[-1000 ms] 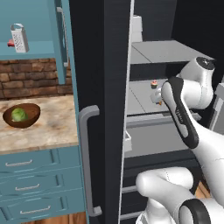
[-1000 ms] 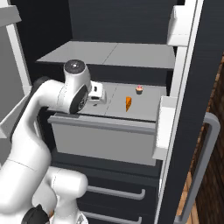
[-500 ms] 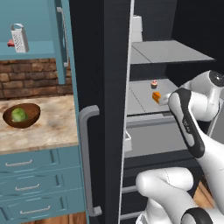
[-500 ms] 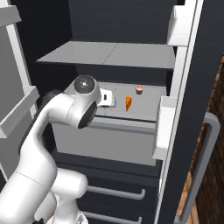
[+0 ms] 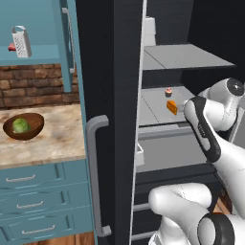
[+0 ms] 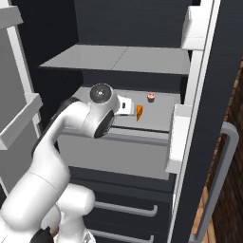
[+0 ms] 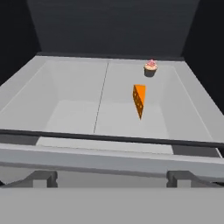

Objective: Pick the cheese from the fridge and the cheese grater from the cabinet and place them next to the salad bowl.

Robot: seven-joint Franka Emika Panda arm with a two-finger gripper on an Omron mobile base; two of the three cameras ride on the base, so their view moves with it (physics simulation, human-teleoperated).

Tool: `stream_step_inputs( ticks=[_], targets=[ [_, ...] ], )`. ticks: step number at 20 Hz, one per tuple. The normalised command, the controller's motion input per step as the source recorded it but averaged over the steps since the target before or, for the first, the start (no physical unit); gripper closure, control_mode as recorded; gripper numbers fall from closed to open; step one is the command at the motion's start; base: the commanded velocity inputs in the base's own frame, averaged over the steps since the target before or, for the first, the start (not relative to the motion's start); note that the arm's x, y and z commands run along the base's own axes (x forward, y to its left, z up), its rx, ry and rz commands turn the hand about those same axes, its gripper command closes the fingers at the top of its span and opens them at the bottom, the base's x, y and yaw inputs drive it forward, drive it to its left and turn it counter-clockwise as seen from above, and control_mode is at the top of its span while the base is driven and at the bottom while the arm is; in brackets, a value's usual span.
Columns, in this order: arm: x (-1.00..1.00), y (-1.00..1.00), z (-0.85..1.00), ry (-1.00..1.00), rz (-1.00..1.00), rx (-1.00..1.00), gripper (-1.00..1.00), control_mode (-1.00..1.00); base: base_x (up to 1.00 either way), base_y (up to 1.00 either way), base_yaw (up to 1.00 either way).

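One orange cheese (image 7: 139,100) wedge on smooth grey fridge (image 7: 74,109) shelf; tool (image 7: 111,178) jaws spread wide

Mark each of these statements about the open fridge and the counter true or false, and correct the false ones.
1. The small orange cheese wedge lies on a grey fridge shelf. True.
2. The gripper holds the cheese. False: its jaws are open, short of it.
3. A pink-topped cupcake stands behind the cheese. True.
4. The silver box grater sits on the counter. False: it stands in the teal cabinet.
5. The brown wooden bowl is empty. False: it holds green lettuce.
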Motion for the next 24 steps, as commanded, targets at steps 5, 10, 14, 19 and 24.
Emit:
stream_step_inputs(
  ticks=[5, 10, 14, 19, 24],
  targets=[
    [0.39, -0.23, -0.02, 0.03, -0.08, 0.02, -1.00, -1.00, 0.00, 0.00, 0.00],
    [0.40, 0.00, -0.15, 0.00, 0.00, 0.02, -1.00, -1.00, 0.00, 0.00, 0.00],
    [0.38, -0.01, -0.24, 0.00, 0.00, 0.00, -1.00, -1.00, 0.00, 0.00, 0.00],
    [0.21, -0.18, -0.28, -0.01, 0.03, 0.00, -1.00, -1.00, 0.00, 0.00, 0.00],
    [0.27, -0.13, -0.26, 0.00, 0.00, 0.00, -1.00, -1.00, 0.00, 0.00, 0.00]
  ],
)
